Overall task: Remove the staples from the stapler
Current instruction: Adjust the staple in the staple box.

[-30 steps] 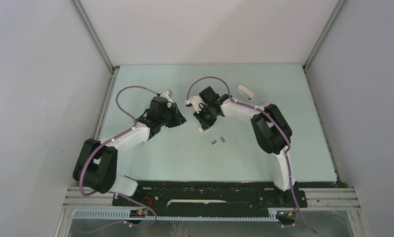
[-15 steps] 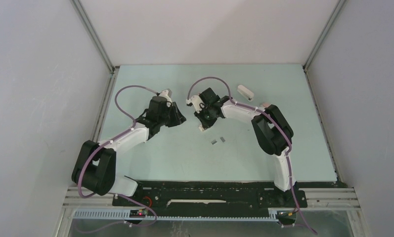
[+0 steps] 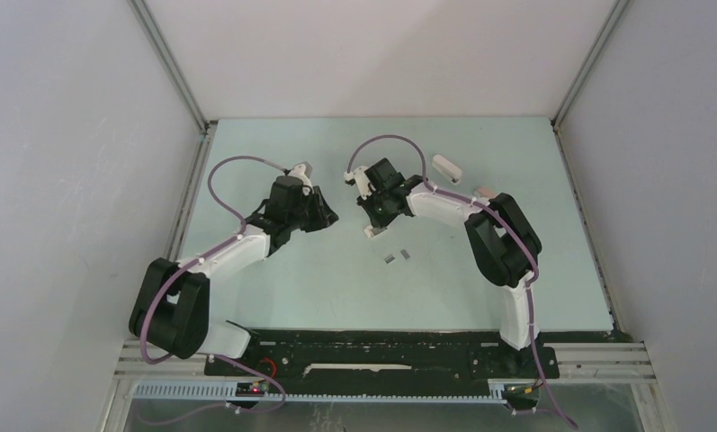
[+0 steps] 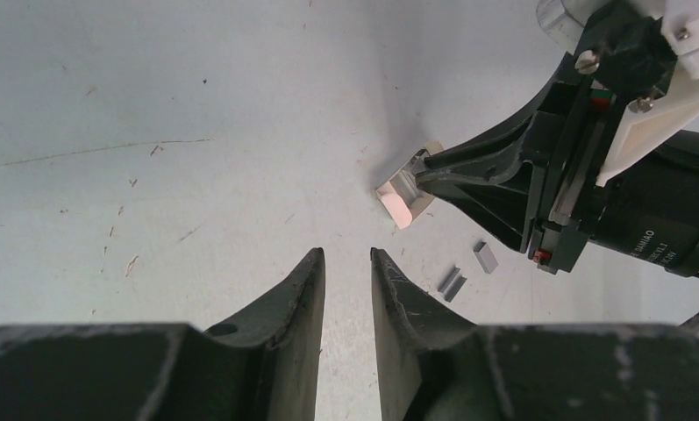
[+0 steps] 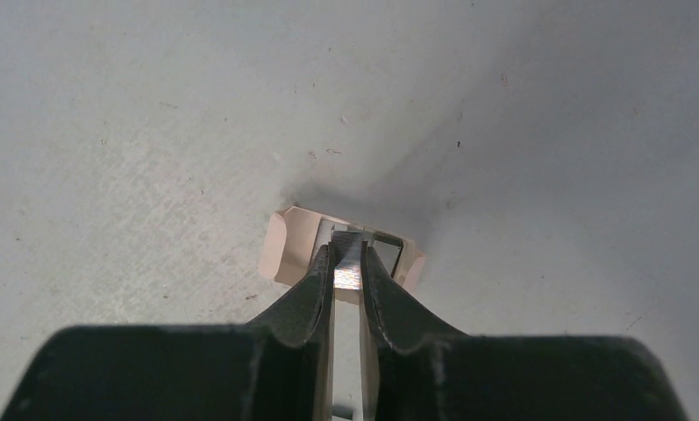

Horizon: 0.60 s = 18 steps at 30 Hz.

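A small pink stapler [image 5: 286,247] lies open on the pale green table, near the centre in the top view [image 3: 370,232]. My right gripper [image 5: 348,250] points down into it, shut on a short silvery strip of staples [image 5: 349,265] in the stapler's channel. The left wrist view shows those fingertips [image 4: 426,172] at the stapler [image 4: 404,197]. Two loose staples strips [image 3: 389,259] [image 3: 406,254] lie just in front of it, also seen in the left wrist view [image 4: 451,282] [image 4: 486,256]. My left gripper [image 4: 347,254] hovers left of the stapler, open a little, with nothing between its fingers.
A small white rectangular box [image 3: 447,166] lies at the back, right of the right wrist. A small pale object [image 3: 482,191] sits behind the right arm's elbow. Grey enclosure walls stand along the table's left, right and far edges.
The right gripper's fingers have closed in on the silvery strip, and its wrist has shifted slightly right and back. The left arm has barely moved.
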Motion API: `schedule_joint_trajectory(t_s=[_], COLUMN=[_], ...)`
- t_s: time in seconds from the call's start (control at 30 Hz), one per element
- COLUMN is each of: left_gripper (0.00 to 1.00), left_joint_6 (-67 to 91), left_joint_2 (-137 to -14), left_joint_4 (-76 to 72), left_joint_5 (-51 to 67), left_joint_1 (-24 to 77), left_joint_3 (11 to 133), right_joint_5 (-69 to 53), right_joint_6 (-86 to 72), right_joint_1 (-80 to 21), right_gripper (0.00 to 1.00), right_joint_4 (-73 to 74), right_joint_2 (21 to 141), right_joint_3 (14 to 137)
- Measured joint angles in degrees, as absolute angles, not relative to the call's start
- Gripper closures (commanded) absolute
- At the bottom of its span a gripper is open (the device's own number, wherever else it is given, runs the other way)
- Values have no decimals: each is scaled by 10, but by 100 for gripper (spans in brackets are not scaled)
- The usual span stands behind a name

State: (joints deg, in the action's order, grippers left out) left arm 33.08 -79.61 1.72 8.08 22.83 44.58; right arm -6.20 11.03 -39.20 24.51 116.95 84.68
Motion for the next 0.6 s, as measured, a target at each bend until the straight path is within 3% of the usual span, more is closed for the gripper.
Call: schedule_joint_trajectory(t_s=[0.6], left_gripper=[68], left_joint_6=[332], left_joint_2=[-792], left_joint_4=[16], left_joint_5=[81], left_joint_1=[228], left_joint_3=[437], right_joint_5=[-54], right_joint_6=[60], right_joint_1=[-392], right_gripper=[96], right_joint_4=[242], right_joint_2=[1167], right_joint_3=[847])
